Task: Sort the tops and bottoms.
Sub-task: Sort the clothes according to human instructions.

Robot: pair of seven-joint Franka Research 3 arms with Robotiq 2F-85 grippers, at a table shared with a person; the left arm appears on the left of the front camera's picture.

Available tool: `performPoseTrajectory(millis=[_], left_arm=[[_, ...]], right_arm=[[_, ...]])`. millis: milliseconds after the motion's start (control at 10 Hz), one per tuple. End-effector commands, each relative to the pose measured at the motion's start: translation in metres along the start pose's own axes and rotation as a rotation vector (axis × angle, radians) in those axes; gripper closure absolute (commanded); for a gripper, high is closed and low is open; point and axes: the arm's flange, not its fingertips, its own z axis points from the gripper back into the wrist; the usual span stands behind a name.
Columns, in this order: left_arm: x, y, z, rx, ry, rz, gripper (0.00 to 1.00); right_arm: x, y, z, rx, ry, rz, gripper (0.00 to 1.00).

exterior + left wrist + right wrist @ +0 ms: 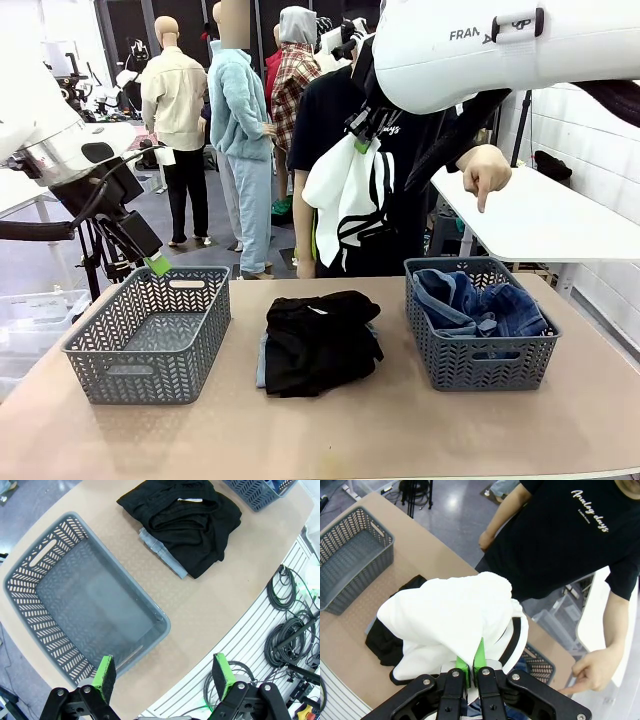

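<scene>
- Your right hand (471,662) is clamped on the white top with black trim (452,617), which hangs high above the surface (330,430).
- Your left hand (165,677) hovers open over the empty basket (30,575).
- Next, I'd judge: carry the top right, over the basket with the jeans.

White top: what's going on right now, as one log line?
right fingers: shut on white top, held above table | left fingers: open by left basket | black top: on table | blue denim: in right basket
</scene>
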Motion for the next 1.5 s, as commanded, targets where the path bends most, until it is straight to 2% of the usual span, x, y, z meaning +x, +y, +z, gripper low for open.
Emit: performPoseTrajectory(millis=[0, 200, 400, 500, 700, 900, 1000, 1100, 1200, 1400], left_arm=[[-0.001, 0.000, 0.001, 0.003, -0.001, 0.000, 0.00], [-0.001, 0.000, 0.001, 0.003, -0.001, 0.000, 0.00], [-0.001, 0.000, 0.001, 0.003, -0.001, 0.000, 0.00], [-0.001, 0.000, 0.001, 0.003, -0.001, 0.000, 0.00], [-0.001, 0.000, 0.001, 0.003, -0.001, 0.000, 0.00], [-0.001, 0.000, 0.001, 0.003, -0.001, 0.000, 0.00], [-0.001, 0.000, 0.001, 0.003, -0.001, 0.000, 0.00], [-0.001, 0.000, 0.001, 0.003, -0.001, 0.000, 0.00], [-0.001, 0.000, 0.001, 0.003, -0.001, 0.000, 0.00], [-0.001, 0.000, 0.001, 0.003, -0.001, 0.000, 0.00]], right_arm=[[-0.004, 0.000, 0.000, -0.001, -0.023, -0.007, 1.00], [0.000, 0.000, 0.000, 0.000, 0.000, 0.000, 1.00], [-0.022, -0.038, 0.044, -0.069, 0.043, -0.032, 1.00], [-0.041, -0.066, 0.054, -0.120, 0.084, -0.069, 1.00], [-0.084, -0.093, 0.065, -0.239, 0.178, -0.123, 1.00], [-0.134, -0.114, 0.049, -0.345, 0.308, -0.199, 1.00], [-0.149, -0.114, 0.038, -0.363, 0.337, -0.227, 1.00], [-0.154, -0.114, 0.030, -0.321, 0.331, -0.256, 1.00], [-0.141, -0.130, 0.051, -0.324, 0.303, -0.183, 1.00], [-0.141, -0.130, 0.051, -0.324, 0.303, -0.183, 1.00]])
